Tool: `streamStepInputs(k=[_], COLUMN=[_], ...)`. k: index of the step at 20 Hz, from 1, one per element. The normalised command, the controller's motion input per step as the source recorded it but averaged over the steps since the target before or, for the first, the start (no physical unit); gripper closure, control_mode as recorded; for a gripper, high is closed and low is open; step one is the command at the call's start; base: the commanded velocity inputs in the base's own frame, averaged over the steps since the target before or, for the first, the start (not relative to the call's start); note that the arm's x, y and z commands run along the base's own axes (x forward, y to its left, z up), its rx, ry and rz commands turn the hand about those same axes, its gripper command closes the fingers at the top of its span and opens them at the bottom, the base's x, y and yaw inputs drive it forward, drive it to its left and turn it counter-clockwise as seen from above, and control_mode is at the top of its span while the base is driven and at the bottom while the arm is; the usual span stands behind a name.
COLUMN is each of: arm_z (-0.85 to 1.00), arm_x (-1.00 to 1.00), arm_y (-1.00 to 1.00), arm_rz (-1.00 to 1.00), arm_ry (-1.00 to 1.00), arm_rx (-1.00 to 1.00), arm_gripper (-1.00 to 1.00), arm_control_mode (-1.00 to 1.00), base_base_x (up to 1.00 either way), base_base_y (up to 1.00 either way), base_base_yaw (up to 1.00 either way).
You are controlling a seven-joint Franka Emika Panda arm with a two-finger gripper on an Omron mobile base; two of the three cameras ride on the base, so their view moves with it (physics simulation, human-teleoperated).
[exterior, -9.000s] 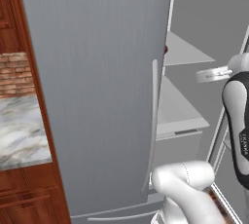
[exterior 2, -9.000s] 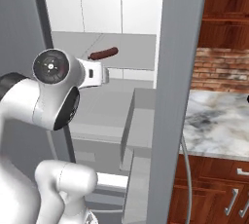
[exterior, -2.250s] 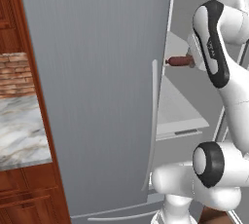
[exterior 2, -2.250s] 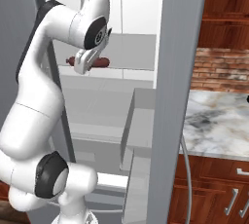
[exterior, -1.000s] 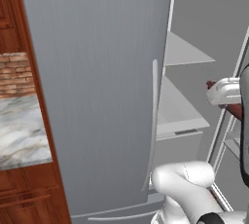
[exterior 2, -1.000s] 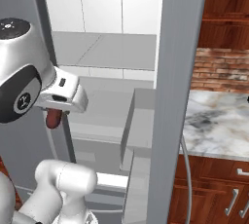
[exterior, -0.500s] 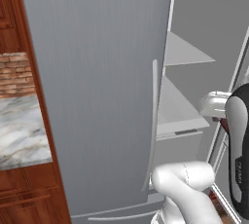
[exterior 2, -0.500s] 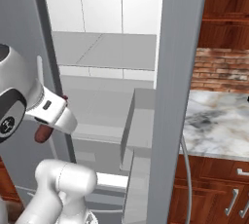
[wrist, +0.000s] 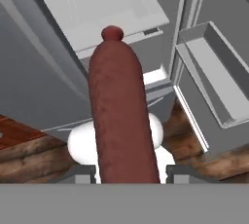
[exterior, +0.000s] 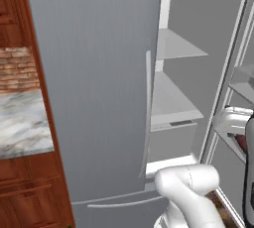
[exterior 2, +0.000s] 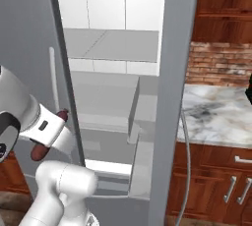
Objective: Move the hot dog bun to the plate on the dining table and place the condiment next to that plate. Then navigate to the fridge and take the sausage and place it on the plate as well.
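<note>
The gripper (wrist: pixel 127 173) is closed on the sausage (wrist: pixel 121 116), which stands between the two dark tips at the bottom of the hand view and reaches up to the upper middle of that frame, ending in a small round knob. In the right base view the gripper (exterior 2: pixel 43 134) is at the lower left of the frame, and the sausage (exterior 2: pixel 62 115) sticks out of it on both sides, one dark red end up to the right and one end down to the left. It is held in the air, just in front of the open fridge (exterior 2: pixel 170 72) and apart from its shelves. In the left base view the grey fridge door (exterior: pixel 94 83) fills the middle, with a white shelf (exterior: pixel 173 100) to its right, and the hand with a bit of the sausage is at the right edge.
</note>
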Motion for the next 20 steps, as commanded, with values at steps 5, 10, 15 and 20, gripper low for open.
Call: streamStepInputs(k=[5,10,15,20], arm_z=[0.00,0.00,0.00,0.00], arm_x=[0.00,0.00,0.00,0.00], arm_y=[0.00,0.00,0.00,0.00], arm_rz=[0.00,0.00,0.00,0.00], arm_ry=[0.00,0.00,0.00,0.00], arm_rx=[0.00,0.00,0.00,0.00], arm_gripper=[1.00,1.00,1.00,1.00], arm_control_mode=[1.00,1.00,1.00,1.00], base_base_x=[-1.00,-0.92,-0.03,0.00], base_base_y=[0.09,0.09,0.00,-0.12], base_base_yaw=[-0.13,-0.53,-0.99,-1.00])
